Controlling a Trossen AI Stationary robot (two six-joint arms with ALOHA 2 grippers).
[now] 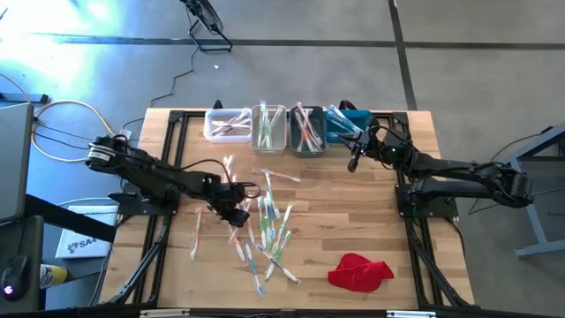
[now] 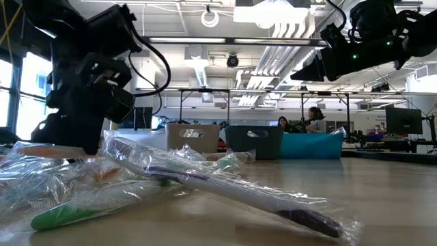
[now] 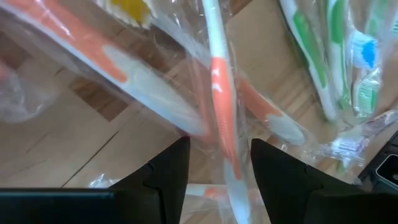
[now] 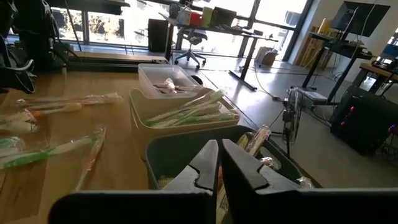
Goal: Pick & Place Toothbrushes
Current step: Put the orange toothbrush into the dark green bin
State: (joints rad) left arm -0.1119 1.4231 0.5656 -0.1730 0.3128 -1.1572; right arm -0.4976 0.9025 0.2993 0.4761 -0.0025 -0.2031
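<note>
Left end effector astride orange toothbrush

place: open-plan lab/office | evidence: desks, monitors, exposed ceiling ducts

I'm losing the orange toothbrush off both frame edges — its head is blurring out, and the blue bin is hiding under the right arm.

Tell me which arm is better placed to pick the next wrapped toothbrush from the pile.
Left. The left gripper is down in the scattered pile, its open fingers straddling an orange-and-white toothbrush in clear wrapper. The right gripper is shut, raised beside the row of small rectangular bins, away from the pile.
</note>
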